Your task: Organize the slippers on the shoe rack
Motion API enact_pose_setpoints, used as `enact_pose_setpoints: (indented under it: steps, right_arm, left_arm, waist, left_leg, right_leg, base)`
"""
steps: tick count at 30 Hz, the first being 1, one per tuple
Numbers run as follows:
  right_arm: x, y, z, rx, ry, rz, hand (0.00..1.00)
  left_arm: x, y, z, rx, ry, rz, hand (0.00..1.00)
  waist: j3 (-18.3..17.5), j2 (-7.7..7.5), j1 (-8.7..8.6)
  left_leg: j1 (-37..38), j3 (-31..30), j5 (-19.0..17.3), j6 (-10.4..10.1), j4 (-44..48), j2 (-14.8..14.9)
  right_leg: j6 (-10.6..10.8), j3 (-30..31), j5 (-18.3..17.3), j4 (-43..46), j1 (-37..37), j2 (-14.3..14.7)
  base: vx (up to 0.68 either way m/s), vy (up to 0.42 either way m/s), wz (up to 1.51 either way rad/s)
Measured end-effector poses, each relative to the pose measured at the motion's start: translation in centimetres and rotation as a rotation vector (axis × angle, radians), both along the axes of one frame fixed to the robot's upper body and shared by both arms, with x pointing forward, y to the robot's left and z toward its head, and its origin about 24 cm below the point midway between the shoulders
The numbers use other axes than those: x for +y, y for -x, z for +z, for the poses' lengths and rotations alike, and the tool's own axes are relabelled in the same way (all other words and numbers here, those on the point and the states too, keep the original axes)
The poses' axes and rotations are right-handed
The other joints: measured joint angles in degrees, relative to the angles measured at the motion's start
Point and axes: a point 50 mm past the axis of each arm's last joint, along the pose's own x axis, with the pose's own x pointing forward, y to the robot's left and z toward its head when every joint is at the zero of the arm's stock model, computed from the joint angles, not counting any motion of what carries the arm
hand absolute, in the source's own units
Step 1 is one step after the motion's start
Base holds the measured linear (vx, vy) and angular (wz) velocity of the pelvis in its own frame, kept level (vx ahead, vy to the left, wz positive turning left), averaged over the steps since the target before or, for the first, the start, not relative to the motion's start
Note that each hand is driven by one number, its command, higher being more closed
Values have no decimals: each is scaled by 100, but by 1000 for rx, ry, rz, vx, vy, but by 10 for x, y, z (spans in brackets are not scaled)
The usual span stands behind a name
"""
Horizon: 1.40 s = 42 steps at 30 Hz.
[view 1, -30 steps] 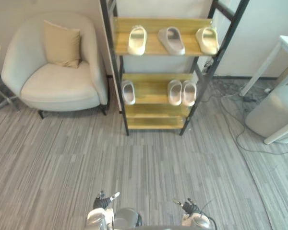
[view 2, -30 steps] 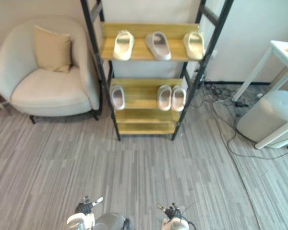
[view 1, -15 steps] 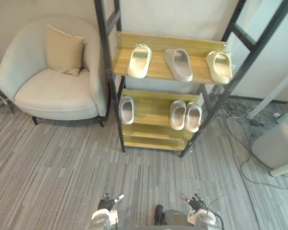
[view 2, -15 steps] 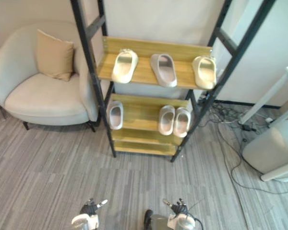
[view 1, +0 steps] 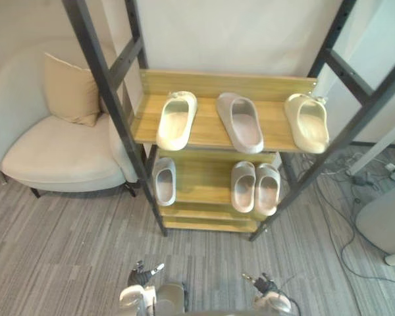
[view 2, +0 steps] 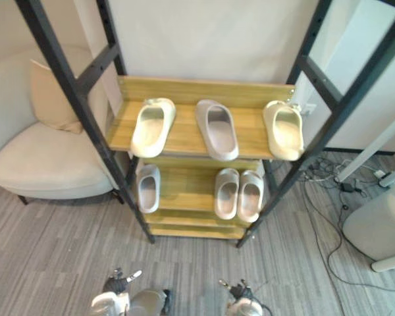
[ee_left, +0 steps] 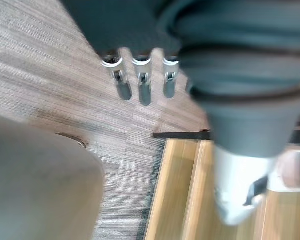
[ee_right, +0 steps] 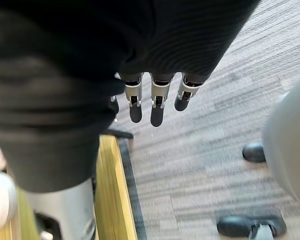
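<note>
The shoe rack (view 1: pixel 214 84) has a black frame and wooden shelves, and stands straight ahead. Its upper shelf carries a cream slipper (view 1: pixel 176 120) at the left, a grey slipper (view 1: pixel 239 122) in the middle and a second cream slipper (view 1: pixel 307 122) at the right. On the shelf below lie a single pale grey slipper (view 1: pixel 164 182) at the left and a pale pair (view 1: pixel 255 188) side by side at the right. My left hand (view 1: pixel 143 276) and right hand (view 1: pixel 263 284) hang low over the carpet before the rack. Both are open with straight fingers (ee_left: pixel 142 87) (ee_right: pixel 157 102) and hold nothing.
A pale armchair (view 1: pixel 46 155) with a beige cushion (view 1: pixel 69 89) stands left of the rack, close to its frame. At the right are a white round stool (view 1: pixel 388 224), a white table leg (view 1: pixel 375 141) and loose cables (view 1: pixel 339 197) on the grey carpet.
The camera has come closer to the rack, which now looms larger and lower in view. The slippers lie as before. Both hands stay low and open.
</note>
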Motion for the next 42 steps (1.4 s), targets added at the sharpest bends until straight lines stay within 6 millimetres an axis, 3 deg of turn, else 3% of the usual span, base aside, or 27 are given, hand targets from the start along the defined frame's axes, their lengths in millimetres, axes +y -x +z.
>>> enact_pose_setpoints:
  steps: [2, 3, 4, 5, 7, 10, 12, 13, 14, 16, 19, 25, 38, 42]
  right_arm:
    - [3, 2, -1, 5, -6, 8, 0]
    - [3, 2, 0, 2, -6, 17, 0]
    - [3, 1, 0, -1, -4, 20, 0]
    - [3, 1, 0, -5, 5, 36, 0]
    - [2, 3, 0, -3, 14, 43, 0]
    - [-2, 4, 0, -7, 24, 28, 0]
    - [-5, 7, -1, 5, 26, 24, 0]
    - [-5, 7, -2, 10, 26, 24, 0]
    - [-6, 8, -2, 13, 28, 25, 0]
    - [-11, 11, -3, 28, 41, 23, 0]
    - [-15, 12, -3, 33, 47, 13, 0]
    - [-19, 14, -3, 40, 54, 3, 0]
    - [-24, 16, -2, 28, 83, -49, 0]
    - [-27, 12, 9, -55, 133, -17, 0]
  left_arm:
    - [-1, 2, -1, 8, 3, 0, 0]
    - [-1, 3, -2, 13, 5, -3, 0]
    - [-1, 3, -2, 16, 6, -3, 0]
    - [0, 4, -2, 19, 4, -2, 0]
    - [3, 7, -4, 36, -4, -4, 0]
    - [6, 8, -4, 42, -10, -2, 0]
    - [6, 8, -4, 41, -12, 1, 0]
    - [8, 9, -4, 43, -14, 10, 0]
    - [6, 10, -5, 49, -10, 11, 0]
    - [-4, 16, -9, 79, 20, 10, 0]
    - [-11, 19, -11, 89, 41, 13, 0]
    - [-11, 21, -11, 96, 34, -3, 0]
    - [-10, 19, -10, 99, 11, -53, 0]
    - [-12, 17, -10, 101, -7, -105, 0]
  waist:
    - [0, 2, 46]
    - [-3, 2, 63]
    - [-1, 2, 63]
    - [26, 18, 53]
    - [-45, -50, 34]
    - [-78, -98, -71]
    - [-126, -170, -90]
    - [-170, -209, -80]
    - [-205, -177, -80]
    - [-384, 53, -101]
    - [-406, 173, -108]
    - [-415, 202, -128]
    - [-407, 166, -144]
    - [-394, 191, -192]
  left_leg:
    - [334, 200, -59, 91, -223, -37]
    - [541, 254, -105, 128, -354, -47]
    - [623, 242, -149, 150, -422, -47]
    - [809, 221, -255, 191, -489, -46]
    - [1009, 57, -412, 203, -479, -80]
    - [1111, -354, -491, 158, -477, -120]
    - [1115, -555, -542, 60, -446, -219]
    - [1138, -606, -600, -25, -418, -267]
    - [1165, -629, -607, -38, -424, -231]
    - [1245, -667, -624, -84, -609, -12]
    - [1526, -742, -587, -150, -893, 155]
    - [1791, -775, -538, -227, -1116, 218]
    - [1789, -671, -517, -222, -1110, -84]
    - [1790, -547, -480, -158, -1230, -100]
  right_leg:
    - [63, 104, -19, 479, -82, -81]
    - [257, 160, -3, 1039, -279, -99]
    - [322, 160, 21, 1360, -381, -96]
    - [552, 135, 11, 2273, -798, -98]
    - [531, 37, -280, 2880, -1184, -178]
    - [475, 38, -345, 2228, -1344, -256]
    - [357, 241, 74, 1358, -1339, -288]
    - [432, 223, 227, 1061, -1319, -330]
    - [440, 201, 214, 995, -1279, -311]
    - [320, 155, 306, 546, -1085, -119]
    - [229, 90, 418, 145, -759, 51]
    - [200, 10, 460, -200, -430, 98]
    - [441, 170, 779, -718, -248, -175]
    - [442, 243, 779, -718, -319, -189]
  base:
    - [225, 150, -45]
    - [136, 107, -37]
    - [140, 114, -29]
    - [114, 75, -7]
    - [130, 35, 21]
    - [120, -51, 84]
    - [169, -102, 68]
    - [157, -127, 33]
    - [311, -215, 15]
    - [313, -185, -6]
    - [207, -136, -5]
    - [99, -47, 3]
    - [-25, 44, -6]
    - [-83, -9, -14]
